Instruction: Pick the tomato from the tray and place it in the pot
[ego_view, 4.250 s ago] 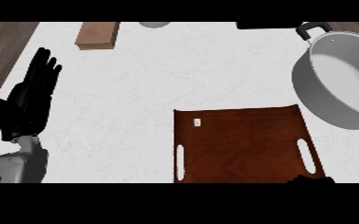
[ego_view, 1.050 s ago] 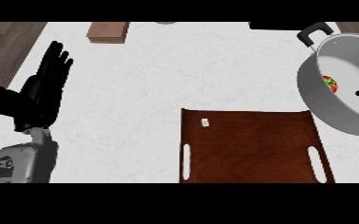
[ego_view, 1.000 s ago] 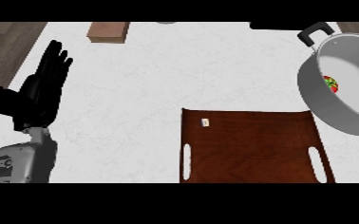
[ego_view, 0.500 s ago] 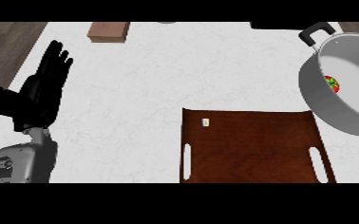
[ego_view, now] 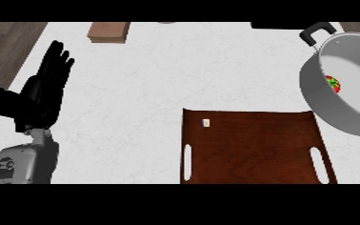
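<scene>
Tomato [ego_view: 333,83] sits inside the pot [ego_view: 318,99] at right; the tray [ego_view: 252,148] lies bare. Left hand [ego_view: 44,93] rests open, fingers straight, at the left edge; right hand unseen. Best now: leave the pot undisturbed.

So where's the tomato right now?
In the head view the tomato sits inside the grey pot at the right edge of the counter, up and to the right of the brown tray.
</scene>
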